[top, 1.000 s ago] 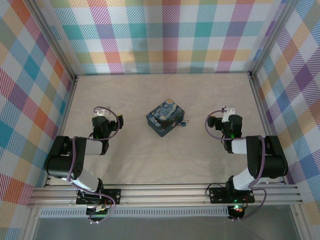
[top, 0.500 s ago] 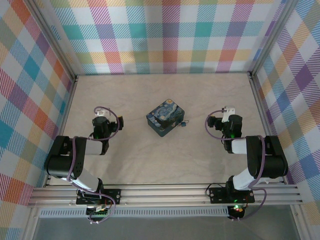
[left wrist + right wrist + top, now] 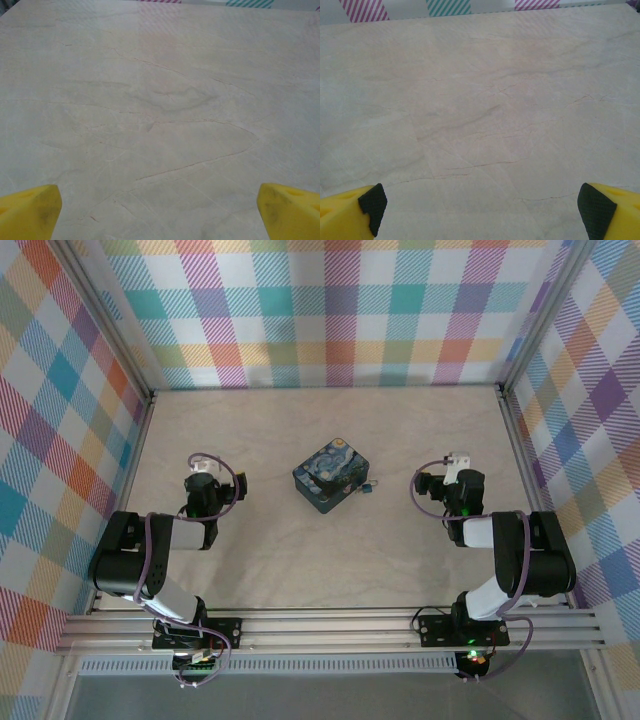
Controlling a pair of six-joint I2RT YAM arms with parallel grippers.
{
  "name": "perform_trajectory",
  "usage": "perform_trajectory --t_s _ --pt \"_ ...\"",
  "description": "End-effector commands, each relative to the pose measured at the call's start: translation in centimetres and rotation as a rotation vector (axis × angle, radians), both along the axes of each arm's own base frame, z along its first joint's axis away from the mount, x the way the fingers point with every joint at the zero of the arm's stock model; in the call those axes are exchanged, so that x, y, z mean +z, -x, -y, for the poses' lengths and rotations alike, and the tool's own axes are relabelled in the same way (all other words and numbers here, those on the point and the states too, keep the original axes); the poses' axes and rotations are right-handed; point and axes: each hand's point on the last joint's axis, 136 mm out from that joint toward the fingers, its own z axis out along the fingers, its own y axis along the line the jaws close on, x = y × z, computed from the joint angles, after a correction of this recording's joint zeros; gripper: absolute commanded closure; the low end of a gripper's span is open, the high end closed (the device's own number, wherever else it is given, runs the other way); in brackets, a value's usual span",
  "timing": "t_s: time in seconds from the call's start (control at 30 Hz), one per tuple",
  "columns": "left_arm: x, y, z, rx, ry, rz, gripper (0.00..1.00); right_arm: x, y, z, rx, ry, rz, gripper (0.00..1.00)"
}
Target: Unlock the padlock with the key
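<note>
The padlock point(image 3: 369, 487) is a tiny silvery and blue speck on the table, touching the right side of the blue night-sky box point(image 3: 332, 477). The key is too small to tell apart from it. My left gripper point(image 3: 210, 470) hovers left of the box, well clear of it. It is open, its yellow fingertips point(image 3: 30, 212) wide apart over bare table point(image 3: 160, 125). My right gripper point(image 3: 450, 470) is to the right of the padlock. It is open too, with nothing between its black-padded fingertips point(image 3: 602, 212).
Plaid walls point(image 3: 330, 310) enclose the marbled tabletop on three sides, with aluminium rails point(image 3: 330, 625) along the near edge. Both arm bases sit at that edge. Open tabletop lies between each gripper and the box.
</note>
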Motion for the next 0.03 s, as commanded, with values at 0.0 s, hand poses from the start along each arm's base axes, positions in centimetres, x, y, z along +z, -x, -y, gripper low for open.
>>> perform_trajectory --t_s 0.0 --pt "0.2 -0.29 -0.29 0.008 0.008 0.006 0.0 1.02 -0.59 -0.25 0.012 -0.015 0.03 0.0"
